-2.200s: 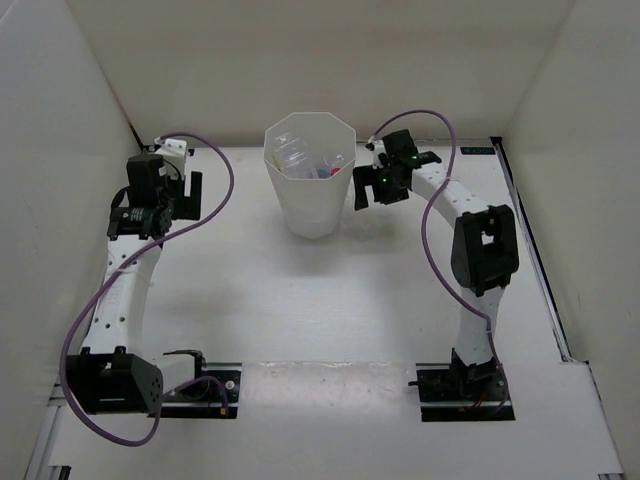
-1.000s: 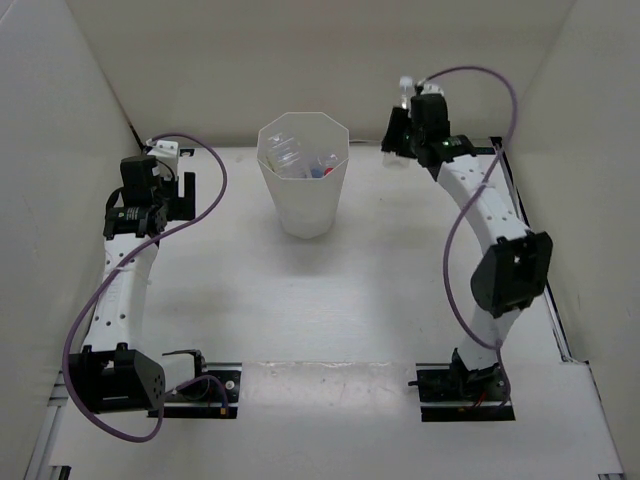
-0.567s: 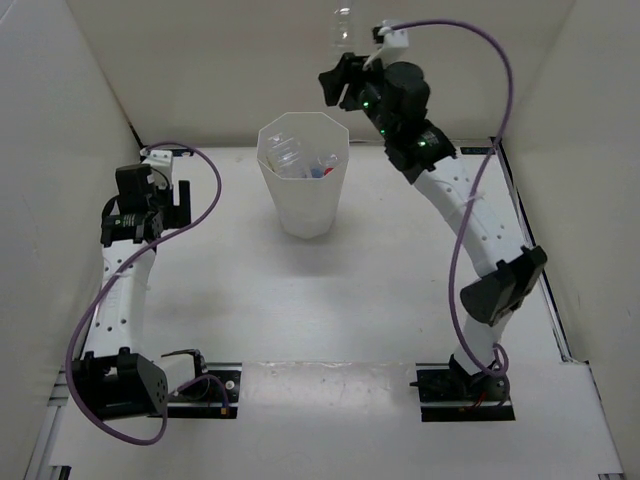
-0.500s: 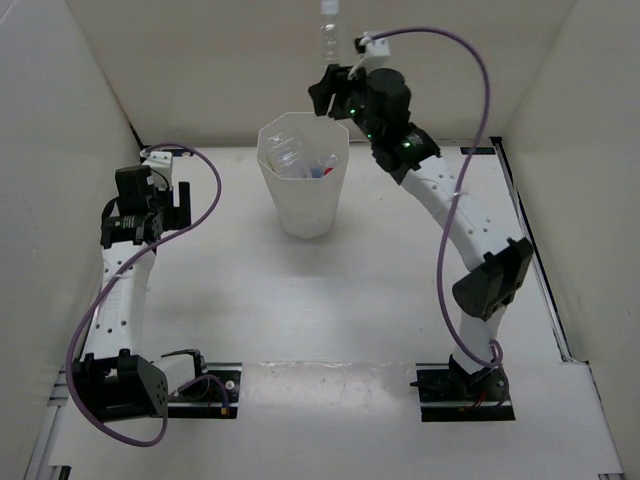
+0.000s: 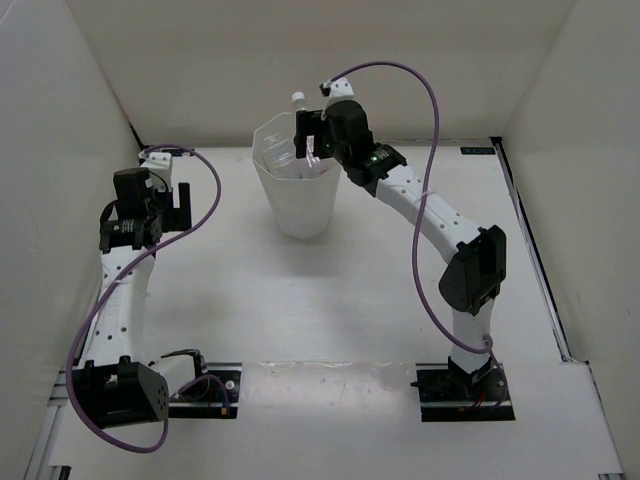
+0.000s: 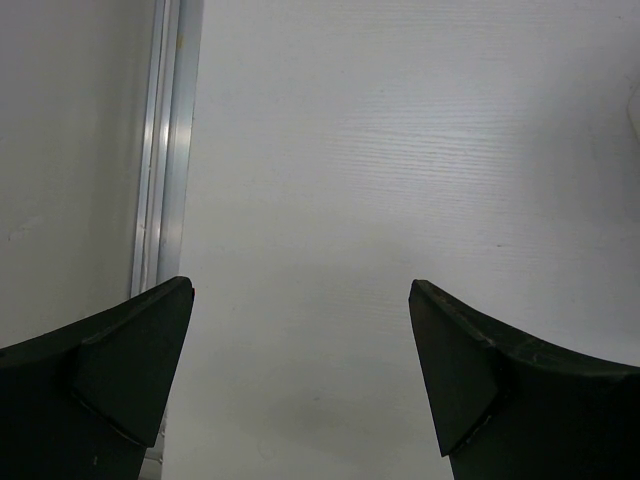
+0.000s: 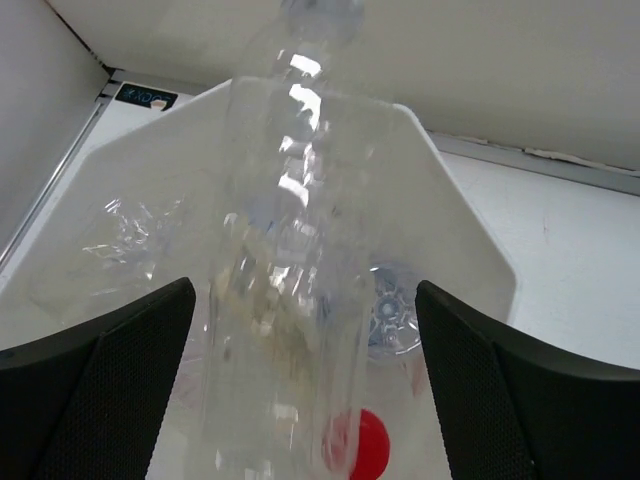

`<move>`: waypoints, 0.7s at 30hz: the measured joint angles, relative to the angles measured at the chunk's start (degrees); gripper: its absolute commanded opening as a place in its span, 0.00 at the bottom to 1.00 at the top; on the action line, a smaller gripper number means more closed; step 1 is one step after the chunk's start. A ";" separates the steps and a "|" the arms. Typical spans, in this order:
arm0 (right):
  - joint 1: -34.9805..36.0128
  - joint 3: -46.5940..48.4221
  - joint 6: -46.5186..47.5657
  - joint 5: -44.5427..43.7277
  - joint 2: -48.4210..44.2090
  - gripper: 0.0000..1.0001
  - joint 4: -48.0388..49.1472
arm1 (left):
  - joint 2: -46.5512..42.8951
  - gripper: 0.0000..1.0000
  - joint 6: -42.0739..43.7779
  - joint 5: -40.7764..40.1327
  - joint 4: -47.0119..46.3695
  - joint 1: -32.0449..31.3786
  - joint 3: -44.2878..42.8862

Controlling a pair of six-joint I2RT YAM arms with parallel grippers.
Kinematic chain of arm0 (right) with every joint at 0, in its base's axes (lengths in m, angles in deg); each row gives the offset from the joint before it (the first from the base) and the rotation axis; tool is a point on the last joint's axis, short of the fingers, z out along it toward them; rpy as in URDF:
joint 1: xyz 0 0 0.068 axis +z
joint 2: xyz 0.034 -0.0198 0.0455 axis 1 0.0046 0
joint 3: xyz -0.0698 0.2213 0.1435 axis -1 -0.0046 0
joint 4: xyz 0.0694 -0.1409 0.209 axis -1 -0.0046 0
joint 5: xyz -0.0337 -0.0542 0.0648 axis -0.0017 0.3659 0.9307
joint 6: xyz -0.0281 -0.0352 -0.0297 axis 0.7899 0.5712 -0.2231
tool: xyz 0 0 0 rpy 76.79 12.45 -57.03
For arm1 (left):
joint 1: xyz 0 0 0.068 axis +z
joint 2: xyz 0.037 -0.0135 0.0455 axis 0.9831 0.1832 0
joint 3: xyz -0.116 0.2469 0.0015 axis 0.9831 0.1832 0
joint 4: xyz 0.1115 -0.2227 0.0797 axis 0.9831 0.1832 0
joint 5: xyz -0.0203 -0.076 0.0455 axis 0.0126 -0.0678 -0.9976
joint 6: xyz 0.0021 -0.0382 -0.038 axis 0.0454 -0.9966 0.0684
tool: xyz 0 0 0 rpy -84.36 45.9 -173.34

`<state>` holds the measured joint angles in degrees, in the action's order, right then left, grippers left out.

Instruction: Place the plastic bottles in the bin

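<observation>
The right tool (image 7: 304,290) hangs spread over the bin (image 7: 470,250), the clear bottle (image 7: 290,250) loose between; dropping crooked, it could clip the rim and bounce out. The left tool (image 6: 300,290) is spread, empty.

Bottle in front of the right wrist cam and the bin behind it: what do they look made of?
Bottle: thin clear plastic, glossy; the white wall behind shows through it, and it has bright glints. Bin: white plastic, possibly translucent, smooth with a soft sheen; flat faceted walls, thin rim.
</observation>
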<state>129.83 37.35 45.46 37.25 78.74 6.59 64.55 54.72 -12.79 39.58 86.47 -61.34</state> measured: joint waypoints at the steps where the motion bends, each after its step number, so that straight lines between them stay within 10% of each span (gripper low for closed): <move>1: 0.00 0.00 0.00 -0.13 -0.17 0.94 -0.09 | 0.00 1.00 -0.02 0.07 0.00 -0.02 0.00; 21: -0.98 1.20 6.71 -9.14 -17.57 1.00 -9.25 | -1.46 1.00 0.31 0.72 0.00 0.00 0.39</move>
<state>128.85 38.55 52.17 28.11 61.17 -2.66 63.08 55.03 -12.07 39.58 86.47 -60.95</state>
